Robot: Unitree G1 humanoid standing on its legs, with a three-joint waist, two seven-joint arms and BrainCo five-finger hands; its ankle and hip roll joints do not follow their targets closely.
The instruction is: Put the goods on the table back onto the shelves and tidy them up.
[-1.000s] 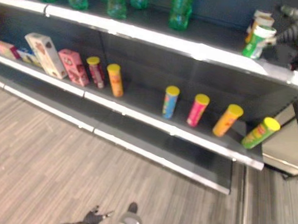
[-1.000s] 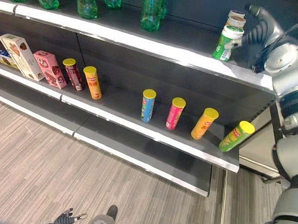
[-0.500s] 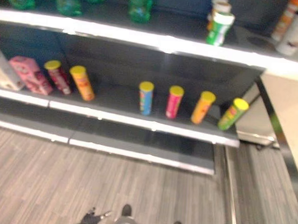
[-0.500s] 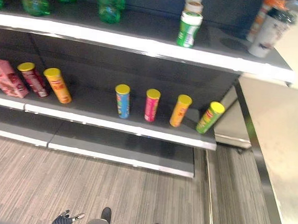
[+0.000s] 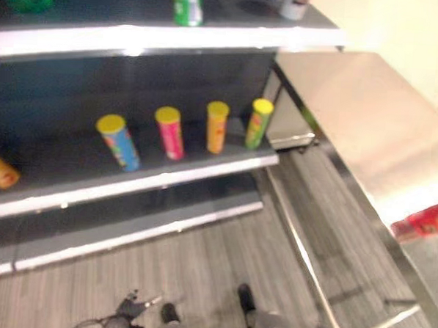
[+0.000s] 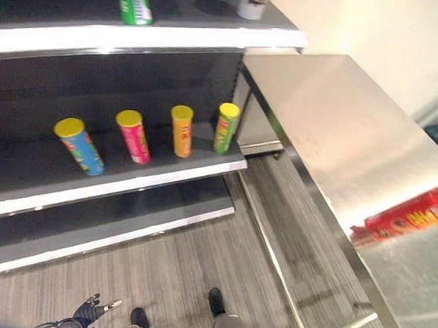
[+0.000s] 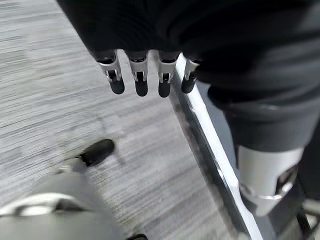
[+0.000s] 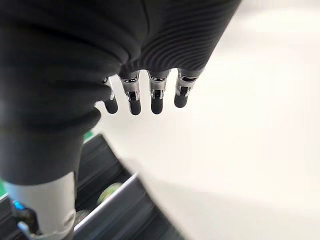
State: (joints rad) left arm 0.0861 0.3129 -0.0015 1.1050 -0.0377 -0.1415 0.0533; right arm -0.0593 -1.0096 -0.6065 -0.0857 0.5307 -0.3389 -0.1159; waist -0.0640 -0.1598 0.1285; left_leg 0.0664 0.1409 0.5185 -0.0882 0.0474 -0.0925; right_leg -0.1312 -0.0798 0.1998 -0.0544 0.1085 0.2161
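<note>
- A red tube (image 6: 413, 220) stands upright on the steel table (image 6: 331, 133), at the table's right edge in the head views, well apart from the shelves.
- The table's top is bare steel from the tube up to the end that meets the shelving (image 6: 137, 38); its front edge runs diagonally, with open grey wood-look floor (image 6: 191, 273) beside it.
- On the middle shelf stand 4 yellow-lidded tubes in a row: a blue tube (image 6: 79, 146), a pink tube (image 6: 134, 136), an orange tube (image 6: 181, 130) and a green tube (image 6: 226, 128), the last nearest the shelf's end by the table. They are spaced apart and each stands upright.
- On the top shelf stand a green can (image 6: 136, 1) and a white cup (image 6: 251, 2) near the end.
- The lowest shelf board lies bare above the floor.
- The left hand (image 7: 145, 75) hangs over the floor, fingers straight and apart, holding nothing.
- The right hand (image 8: 145, 92) points upward with fingers straight and loose, holding nothing, a pale wall behind it.
</note>
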